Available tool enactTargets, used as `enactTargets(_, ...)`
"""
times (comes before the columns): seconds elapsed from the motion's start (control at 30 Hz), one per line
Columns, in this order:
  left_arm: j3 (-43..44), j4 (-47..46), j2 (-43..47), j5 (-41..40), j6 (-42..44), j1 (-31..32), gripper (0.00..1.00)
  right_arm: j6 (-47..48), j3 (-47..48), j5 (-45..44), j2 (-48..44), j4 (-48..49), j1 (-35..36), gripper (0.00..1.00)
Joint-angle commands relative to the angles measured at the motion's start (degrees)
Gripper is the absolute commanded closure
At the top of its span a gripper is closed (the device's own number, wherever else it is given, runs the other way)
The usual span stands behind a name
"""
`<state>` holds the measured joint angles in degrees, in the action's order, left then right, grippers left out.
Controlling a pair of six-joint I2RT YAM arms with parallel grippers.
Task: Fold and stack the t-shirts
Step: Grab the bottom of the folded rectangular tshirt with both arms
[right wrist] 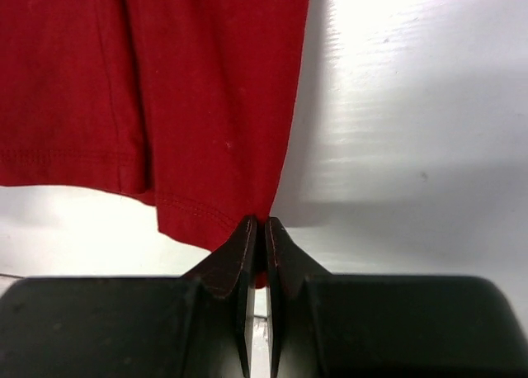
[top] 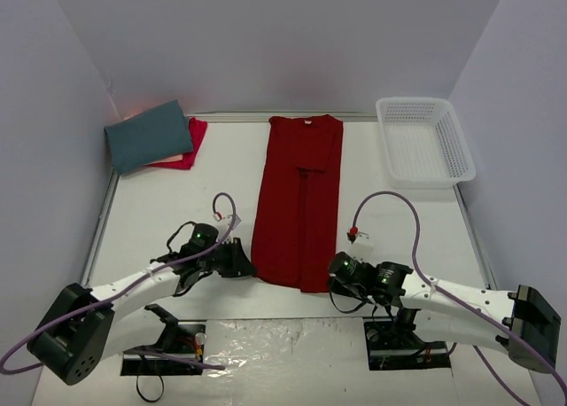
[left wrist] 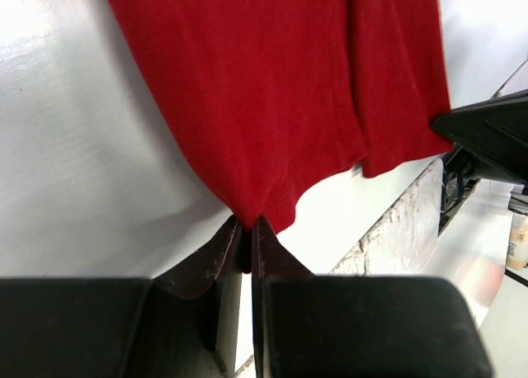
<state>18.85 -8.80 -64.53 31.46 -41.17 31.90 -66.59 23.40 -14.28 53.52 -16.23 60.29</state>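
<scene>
At the centre of the top view, the deep red t-shirt (top: 299,202) is lying flat on the white surface (top: 177,211) as a long narrow strip. Its collar is pointing to the top of the frame and its hem to the bottom. The left hand (top: 241,262) is pinching the lower left corner of the hem, and the right hand (top: 337,269) is pinching the lower right corner. In both wrist views the jaws are standing closed with red cloth between their tips.

The sides are looking already folded in, so I am judging that the crosswise fold is now in hand. The next move is asking both hands to lift together and carry the hem toward the collar, level, so the strip is not twisting.

The cloth is looking soft and thin, with a stitched hem and only few wrinkles. At the upper left, a folded slate-teal t-shirt (top: 149,136) is resting on a pinkish-red t-shirt (top: 193,140). At the upper right a white mesh basket (top: 413,102) is standing well apart.
</scene>
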Motion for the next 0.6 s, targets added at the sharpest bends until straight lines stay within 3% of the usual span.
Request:
enactTargets(0.0,0.31,3.51,4.75,-1.40,-1.37,0.97,0.98,-4.51,3.40,-4.96,0.18,-5.39,2.81,1.00)
enactTargets(0.3,0.92,11.07,12.84,-3.77,-2.25,2.29,0.98,-9.17,8.32,-10.58,0.36,-10.92,10.10,1.00)
enactTargets(0.57,2.94,15.12,16.89,-7.81,-4.09,7.12,0.98,-13.30,12.98,-14.89,2.82,-15.14,16.69,1.00)
